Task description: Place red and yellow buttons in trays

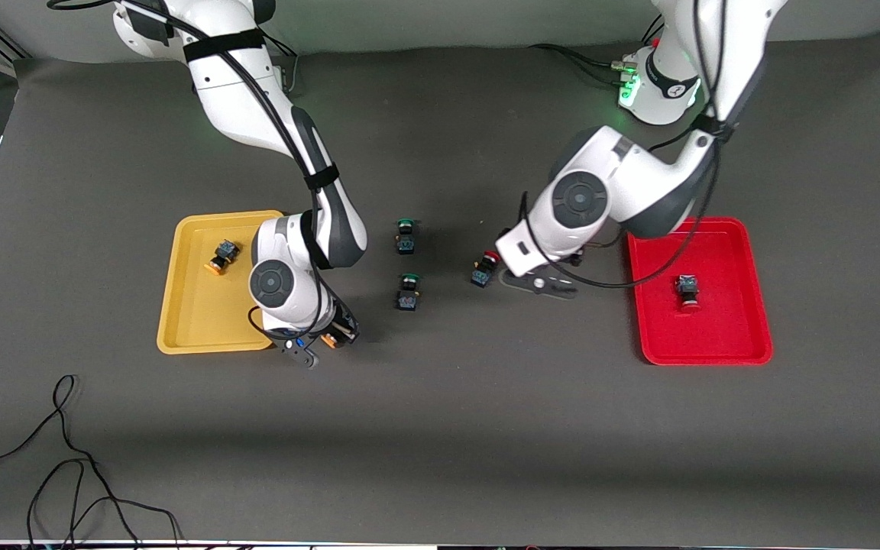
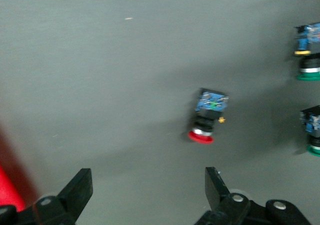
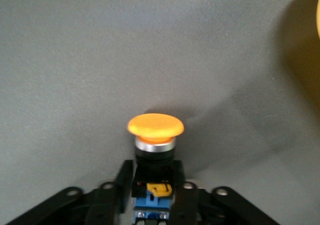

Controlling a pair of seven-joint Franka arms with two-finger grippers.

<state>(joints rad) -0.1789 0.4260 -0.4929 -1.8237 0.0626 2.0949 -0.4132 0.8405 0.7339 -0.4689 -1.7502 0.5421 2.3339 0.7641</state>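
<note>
- Right gripper (image 3: 152, 197): we see its fingers clamped on the dark body of a yellow-capped button (image 3: 155, 126), cap pointing out past the fingertips. It sits low over the mat just beside the yellow tray (image 1: 188, 305), at the tray corner nearer the front camera; presumably gripped by the body so the cap stays clear for set-down in that tray.
- Yellow tray also holds a 2nd yellow button (image 1: 222, 255), lying on its side.
- Left gripper (image 2: 147, 197): fingers spread wide, holding nothing, over bare mat betw. the red tray (image 1: 745, 347) and a loose red button (image 2: 206, 119) lying on its side. We judge it is not yet lined up to straddle that button.
- Red tray: one red button (image 1: 687, 291) inside.
- Two green-capped switches (image 1: 407, 263) mid-table; not task items.
</note>
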